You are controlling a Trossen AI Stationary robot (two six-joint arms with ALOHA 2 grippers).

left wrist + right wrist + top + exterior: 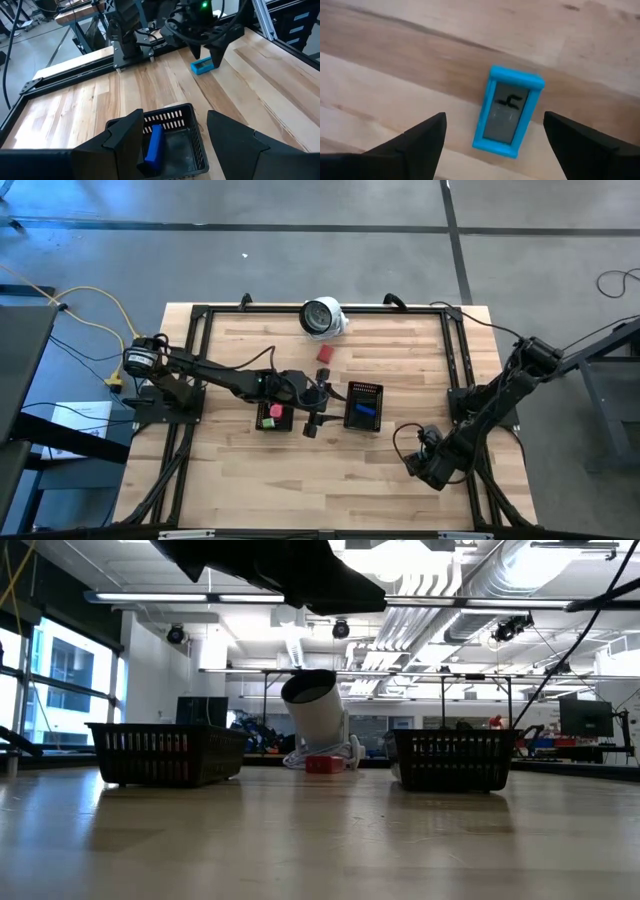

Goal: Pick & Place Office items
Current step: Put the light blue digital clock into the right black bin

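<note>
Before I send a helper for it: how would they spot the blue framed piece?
Start at the right gripper, open low over the wooden table near its front right corner. Between its fingers lies the small flat rectangular piece, alone there: bright blue frame, grey centre with a dark mark.

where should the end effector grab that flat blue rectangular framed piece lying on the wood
Grip the flat blue rectangular framed piece across its two long edges, coming straight down from above. It lies flat on the wooden table with bare wood along both long sides, and the right end effector is open, one finger on each side of it.
</note>
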